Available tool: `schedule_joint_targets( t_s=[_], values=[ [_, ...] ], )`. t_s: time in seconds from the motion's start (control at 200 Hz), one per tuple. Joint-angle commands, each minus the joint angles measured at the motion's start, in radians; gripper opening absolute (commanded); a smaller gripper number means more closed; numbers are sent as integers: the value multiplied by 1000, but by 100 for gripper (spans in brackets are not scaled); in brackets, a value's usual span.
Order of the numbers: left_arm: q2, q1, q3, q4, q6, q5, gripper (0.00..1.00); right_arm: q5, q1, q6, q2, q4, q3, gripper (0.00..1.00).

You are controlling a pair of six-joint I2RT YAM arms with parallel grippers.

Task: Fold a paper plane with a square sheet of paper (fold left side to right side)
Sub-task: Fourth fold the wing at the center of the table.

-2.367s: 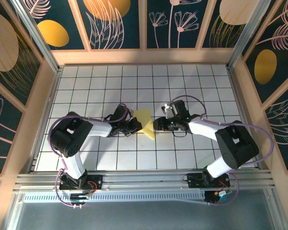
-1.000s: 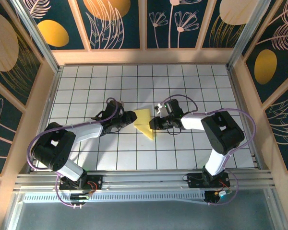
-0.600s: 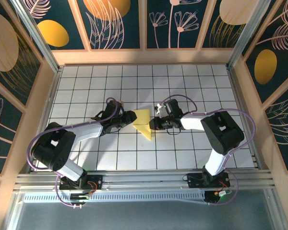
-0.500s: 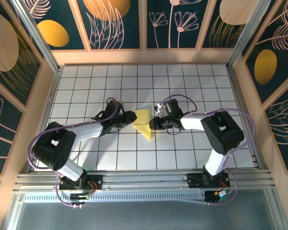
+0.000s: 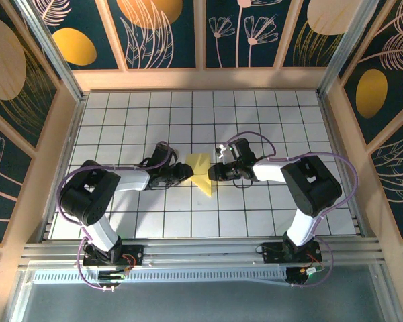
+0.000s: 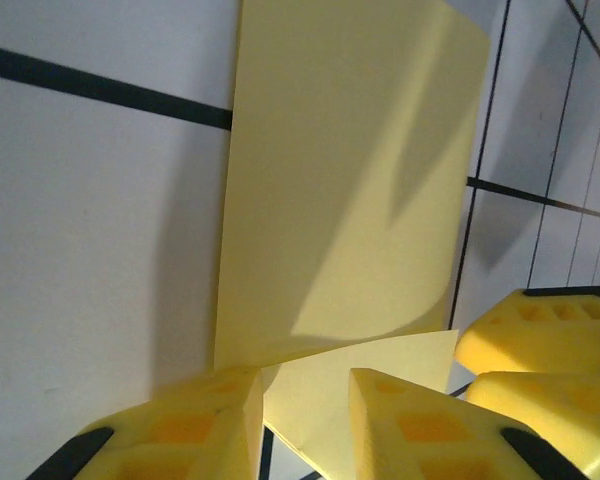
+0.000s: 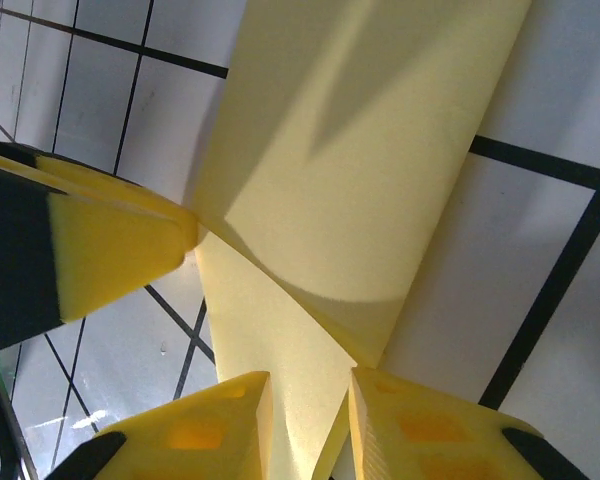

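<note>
The yellow sheet of paper (image 5: 201, 172) lies folded into a pointed shape on the white grid table (image 5: 255, 127), its tip toward the near edge. An upper flap (image 6: 350, 170) curls up off a lower layer (image 6: 330, 400). My left gripper (image 5: 186, 172) is low at the paper's left edge, jaws narrowly open astride the lower layer (image 6: 305, 420). My right gripper (image 5: 214, 172) is at the right edge, its jaws also slightly apart with the paper's fold running between them (image 7: 310, 420). Neither pair of pads visibly pinches the paper. The two grippers face each other across it.
Wooden rails and dark painted wall panels (image 5: 154, 27) fence the table on three sides. The right gripper's fingers (image 6: 540, 340) show close by in the left wrist view, and a left finger (image 7: 110, 255) in the right wrist view. Grid tiles lie bare around the paper.
My left gripper has slid right onto the paper's left edge and its jaws have widened; its arm has bent in closer. The right gripper has stayed almost in place.
</note>
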Motion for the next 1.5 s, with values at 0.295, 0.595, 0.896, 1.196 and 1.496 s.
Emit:
schedule_joint_targets(
  t_s=[0.295,0.595,0.896,1.196,1.496],
  values=[
    [36,2,2,34,12,29,28,21,11,-14,13,-24,49,30],
    [38,2,1,29,13,24,28,20,20,-9,27,-26,51,33],
    [37,2,1,26,14,20,28,-1,29,18,19,-18,27,31],
    [28,3,2,34,7,27,31,-14,50,37,21,-16,21,24],
    [-119,47,-11,10,20,-5,49,-3,14,34,-38,-31,5,0]
  ],
)
